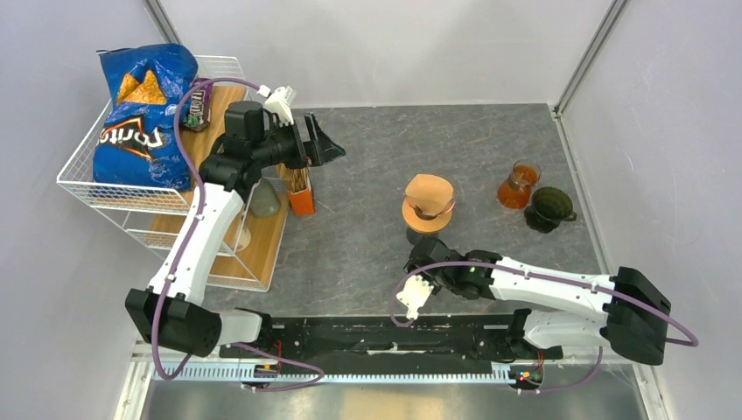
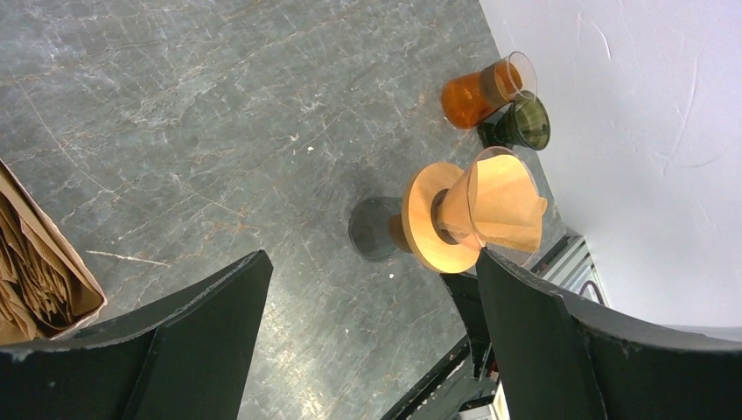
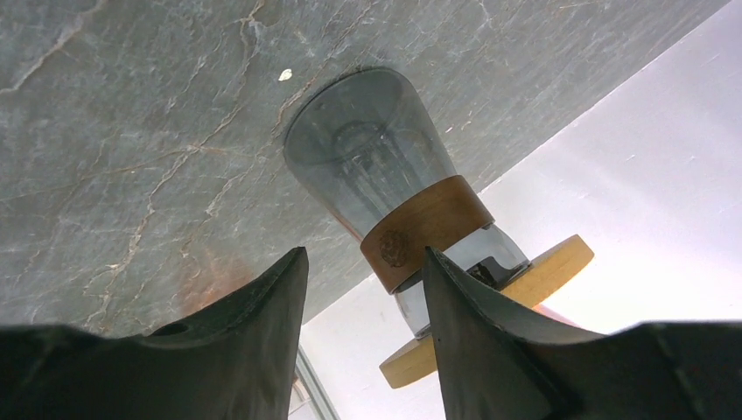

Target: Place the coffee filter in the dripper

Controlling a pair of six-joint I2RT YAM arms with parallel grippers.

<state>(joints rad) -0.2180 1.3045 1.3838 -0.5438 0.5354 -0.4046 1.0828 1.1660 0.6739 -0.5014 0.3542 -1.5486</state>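
Observation:
The dripper (image 1: 429,201), a glass cone with a wooden collar, stands on a grey glass carafe (image 3: 367,162) mid-table. A brown paper coffee filter (image 2: 506,203) sits inside the cone. My left gripper (image 1: 325,144) is open and empty, high over the table's back left, far from the dripper (image 2: 455,219). My right gripper (image 1: 418,255) is open, low on the table just in front of the carafe, its jaws apart beside the leather band (image 3: 426,229), holding nothing.
An orange box of spare filters (image 1: 300,192) stands beside a wooden board (image 1: 262,241) at left. A white wire basket (image 1: 87,188) holds a Doritos bag (image 1: 140,114). An amber glass (image 1: 518,185) and a dark green cup (image 1: 549,208) stand at right.

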